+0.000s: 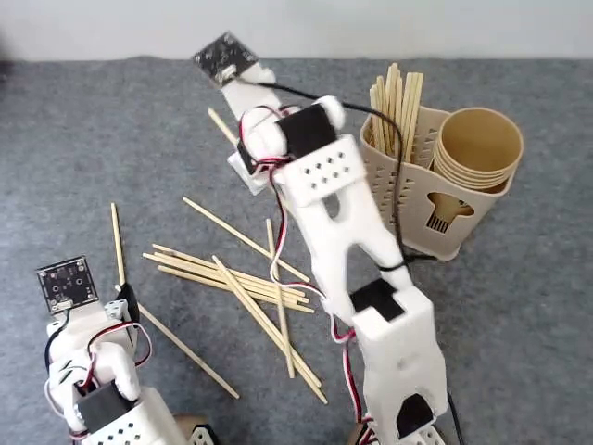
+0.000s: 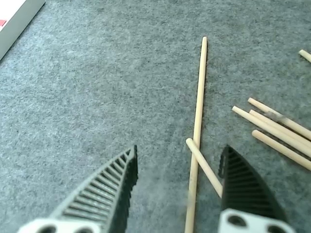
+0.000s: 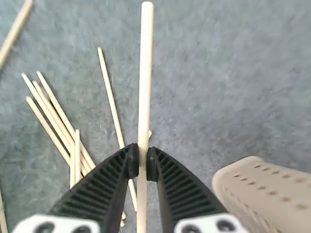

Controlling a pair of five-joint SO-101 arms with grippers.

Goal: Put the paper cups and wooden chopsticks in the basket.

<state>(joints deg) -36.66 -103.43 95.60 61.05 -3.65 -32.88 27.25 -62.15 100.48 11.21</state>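
Wooden chopstick (image 3: 146, 58) sits pinched in right end effector (image 3: 141, 151), while left end effector (image 2: 180, 151) is spread.

Pale tan chopsticks (image 1: 232, 276) are lying on mottled grey carpet (image 1: 93, 139); the beige slotted basket (image 1: 408, 204) is holding light brown cups (image 1: 477, 148); the arms (image 1: 334, 213) are showing white.

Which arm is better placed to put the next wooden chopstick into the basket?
Right. The right gripper is shut on a wooden chopstick, with the basket close beside it. The left gripper is open above loose chopsticks, holding nothing, farther from the basket.
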